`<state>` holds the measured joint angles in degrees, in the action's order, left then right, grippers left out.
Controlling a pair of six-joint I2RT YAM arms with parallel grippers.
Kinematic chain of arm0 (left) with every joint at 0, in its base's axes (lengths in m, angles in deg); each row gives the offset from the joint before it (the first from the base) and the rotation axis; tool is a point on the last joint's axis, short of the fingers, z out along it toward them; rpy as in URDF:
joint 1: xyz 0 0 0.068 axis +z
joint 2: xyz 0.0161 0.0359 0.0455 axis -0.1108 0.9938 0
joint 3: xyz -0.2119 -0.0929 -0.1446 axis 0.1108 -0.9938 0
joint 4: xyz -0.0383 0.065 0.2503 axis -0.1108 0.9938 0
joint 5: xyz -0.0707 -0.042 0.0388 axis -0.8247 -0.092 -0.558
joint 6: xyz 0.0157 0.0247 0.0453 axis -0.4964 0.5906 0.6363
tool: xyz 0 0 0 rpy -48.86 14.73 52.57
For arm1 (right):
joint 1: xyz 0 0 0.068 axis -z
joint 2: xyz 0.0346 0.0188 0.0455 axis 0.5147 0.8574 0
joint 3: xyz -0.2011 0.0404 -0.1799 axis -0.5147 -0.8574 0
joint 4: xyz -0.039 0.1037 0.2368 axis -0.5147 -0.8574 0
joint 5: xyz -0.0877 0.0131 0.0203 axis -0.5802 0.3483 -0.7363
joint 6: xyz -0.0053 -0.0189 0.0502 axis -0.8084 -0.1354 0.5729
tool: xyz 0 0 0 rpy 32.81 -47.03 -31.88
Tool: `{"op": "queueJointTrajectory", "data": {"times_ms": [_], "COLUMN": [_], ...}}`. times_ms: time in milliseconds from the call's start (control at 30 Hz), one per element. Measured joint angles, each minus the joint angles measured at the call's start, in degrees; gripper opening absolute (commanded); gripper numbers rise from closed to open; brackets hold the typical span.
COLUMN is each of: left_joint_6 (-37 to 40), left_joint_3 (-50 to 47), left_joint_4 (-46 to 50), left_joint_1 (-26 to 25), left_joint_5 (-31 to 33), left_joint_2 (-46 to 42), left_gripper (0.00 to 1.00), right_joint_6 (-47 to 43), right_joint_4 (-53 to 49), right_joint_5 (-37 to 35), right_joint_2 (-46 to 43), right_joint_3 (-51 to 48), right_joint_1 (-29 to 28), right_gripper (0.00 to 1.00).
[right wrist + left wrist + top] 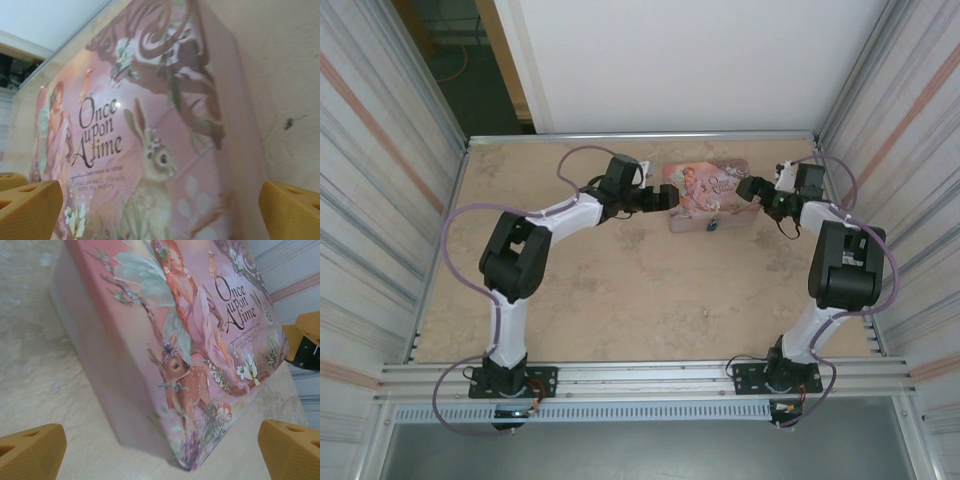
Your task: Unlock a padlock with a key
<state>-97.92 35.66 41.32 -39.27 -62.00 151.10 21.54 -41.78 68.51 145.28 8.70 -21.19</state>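
From above, a pink illustrated tin box (708, 190) lies near the far edge of the tabletop (620, 290), right of the middle. The padlock (716, 223) is a tiny bluish thing at the tin box's near wall, about halfway along it, too small to show its shackle clearly. The left end effector (672, 197) reaches in at the tin box's left end, and the right end effector (748, 188) at its right end. From this height I cannot tell whether either touches the tin box.

In the left wrist view, the left end effector (160, 440) stands spread wide, with one yellow finger (32, 452) low on the left and the other low on the right. The tin box (190, 365) lies ahead of them, not gripped. Its lid shows a fairy, a fawn and the words "Once upon A time". A yellow fingertip of the other arm (305, 335) sits just beside the tin box's far end.

In the right wrist view, the right end effector (160, 202) is likewise spread wide and holds nothing. The tin box (150, 140) lies close ahead, showing a rabbit beside the lettering. A small dark speck (290, 123) marks the tabletop (280, 60) beside the tin box.
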Motion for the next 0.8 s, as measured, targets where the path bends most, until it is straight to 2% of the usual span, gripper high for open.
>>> {"op": "queueJointTrajectory", "data": {"times_ms": [267,467,800], "left_joint_6": [-1.2,-1.0,-0.4], "left_joint_3": [3.8,3.5,-10.1], "left_joint_4": [1.0,1.7,2.9], "left_joint_1": [-0.6,0.3,3.5], "left_joint_5": [-3.8,-3.4,-0.8], "left_joint_2": [3.8,3.5,-7.5], "left_gripper": [0.99,0.99,0.99], "right_joint_6": [-2.4,-3.9,-2.3], "right_joint_4": [-2.5,-4.9,-5.9], "right_joint_5": [2.4,0.9,-3.9], "right_joint_2": [0.0,-1.6,-9.0], "right_joint_3": [0.2,-0.3,-7.7], "right_joint_1": [-2.1,-5.0,-15.8], "right_gripper": [0.97,0.97,0.97]}}
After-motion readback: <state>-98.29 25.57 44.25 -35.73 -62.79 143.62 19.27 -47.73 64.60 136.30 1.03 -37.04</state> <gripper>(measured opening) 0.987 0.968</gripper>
